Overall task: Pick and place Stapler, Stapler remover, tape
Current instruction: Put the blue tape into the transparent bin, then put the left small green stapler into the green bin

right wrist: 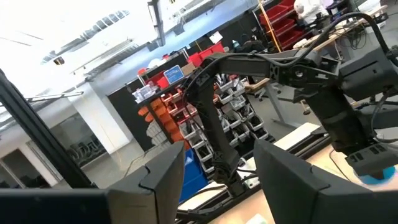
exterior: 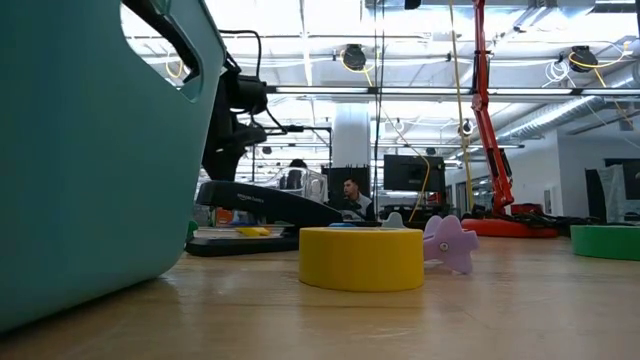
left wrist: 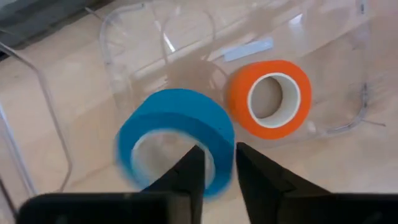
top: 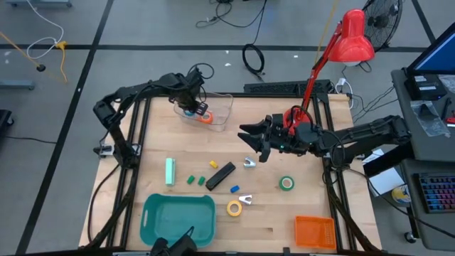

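- Blue tape roll (left wrist: 176,135): nearest item in my left wrist view, pinched on its wall by my left gripper (left wrist: 216,163), one finger inside the ring and one outside, jaws narrow. It hangs on edge over the clear bin (top: 222,107) at the far side of the table, so I judge it is being delivered there, not yet let go.
- Orange tape roll (left wrist: 269,98): lies inside the clear bin, just beside the blue roll; I take it as already placed.
- Yellow tape roll (top: 234,208): flat on the table near the front, just beside a purple staple remover (top: 245,200); not yet picked.
- Green tape roll (top: 286,183): flat on the table, toward the right side, well apart from the clear bin.
- Black stapler (top: 220,176): lies mid-table, untouched; a second staple remover (top: 249,163) rests just beside it to the right.
- Teal bin (top: 178,217) and orange bin (top: 315,231): along the front edge.
- Right gripper (top: 250,141): my waiting tool, raised over mid-table, fingers part open, holding nothing.
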Robot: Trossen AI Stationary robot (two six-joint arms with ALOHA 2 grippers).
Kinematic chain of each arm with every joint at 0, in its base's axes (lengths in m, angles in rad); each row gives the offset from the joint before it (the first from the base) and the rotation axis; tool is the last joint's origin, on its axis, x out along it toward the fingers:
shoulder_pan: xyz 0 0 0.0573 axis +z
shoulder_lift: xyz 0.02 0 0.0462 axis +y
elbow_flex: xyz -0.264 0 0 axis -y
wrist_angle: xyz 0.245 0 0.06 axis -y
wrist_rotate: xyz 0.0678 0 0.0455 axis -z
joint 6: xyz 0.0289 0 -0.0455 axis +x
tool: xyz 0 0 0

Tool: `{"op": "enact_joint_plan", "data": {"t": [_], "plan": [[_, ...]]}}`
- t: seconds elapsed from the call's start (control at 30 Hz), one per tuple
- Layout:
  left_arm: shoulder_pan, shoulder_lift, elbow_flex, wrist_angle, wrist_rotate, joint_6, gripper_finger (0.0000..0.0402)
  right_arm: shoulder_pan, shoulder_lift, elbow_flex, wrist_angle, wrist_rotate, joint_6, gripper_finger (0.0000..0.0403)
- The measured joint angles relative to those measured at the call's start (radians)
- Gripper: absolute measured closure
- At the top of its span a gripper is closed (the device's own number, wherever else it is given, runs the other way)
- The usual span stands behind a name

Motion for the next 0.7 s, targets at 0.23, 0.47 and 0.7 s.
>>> {"op": "enact_joint_plan", "data": {"t": [0.23,0.47,0.7], "plan": [[0.000,-0.002,0.000,-0.003,0.010,0.000,0.0275,0.000,0.000,0.000,0.000,0.002,0.000,0.0218],[-0.044,-0.134,-0.001,0.008,0.118,-0.009,0.0289,0.000,0.000,0.000,0.000,0.001,0.007,0.0218],[-0.215,-0.333,-0.001,0.005,0.244,-0.035,0.0289,0.000,0.000,0.000,-0.026,-0.005,0.038,0.0218]]}}
